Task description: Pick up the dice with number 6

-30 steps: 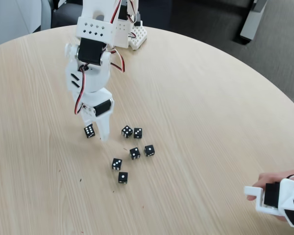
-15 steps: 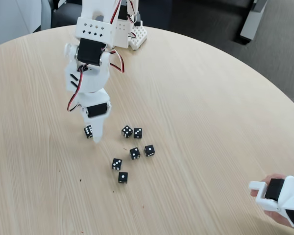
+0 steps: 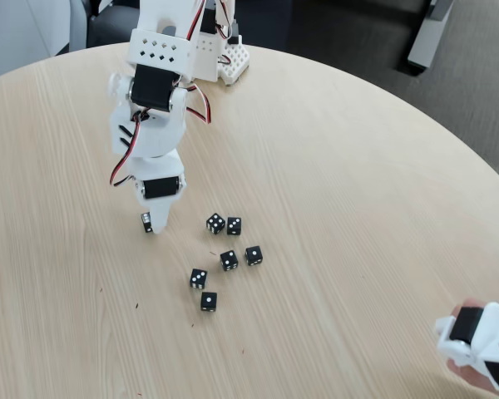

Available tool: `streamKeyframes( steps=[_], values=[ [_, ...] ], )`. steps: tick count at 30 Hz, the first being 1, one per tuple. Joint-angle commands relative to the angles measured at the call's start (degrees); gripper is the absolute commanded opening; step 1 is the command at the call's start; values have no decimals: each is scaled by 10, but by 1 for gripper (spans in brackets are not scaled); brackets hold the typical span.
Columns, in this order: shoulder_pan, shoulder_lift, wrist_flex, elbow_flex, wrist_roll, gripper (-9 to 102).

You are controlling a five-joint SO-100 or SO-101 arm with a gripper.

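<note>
My gripper (image 3: 152,223) is closed on the six die (image 3: 147,222): light, rigid, slick plastic. I hold it by opposite flat faces, just above the bench (image 3: 349,183).

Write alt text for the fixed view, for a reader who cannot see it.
A white robot arm reaches down over a round wooden table, its end effector at a black die set apart on the left. Six more black dice with white pips lie scattered to its right. A hand holding a white device shows at the lower right corner.
</note>
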Motion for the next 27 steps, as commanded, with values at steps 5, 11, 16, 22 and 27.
streamKeyframes(
  steps=[5,11,16,22,27],
  values=[
    [-4,15,2,-11,-40,0],
    [-11,131,5,-8,-72,0],
    [-24,290,7,-1,-85,0],
    [-83,471,7,2,-132,0],
    [-138,584,7,3,-180,0]
  ],
)
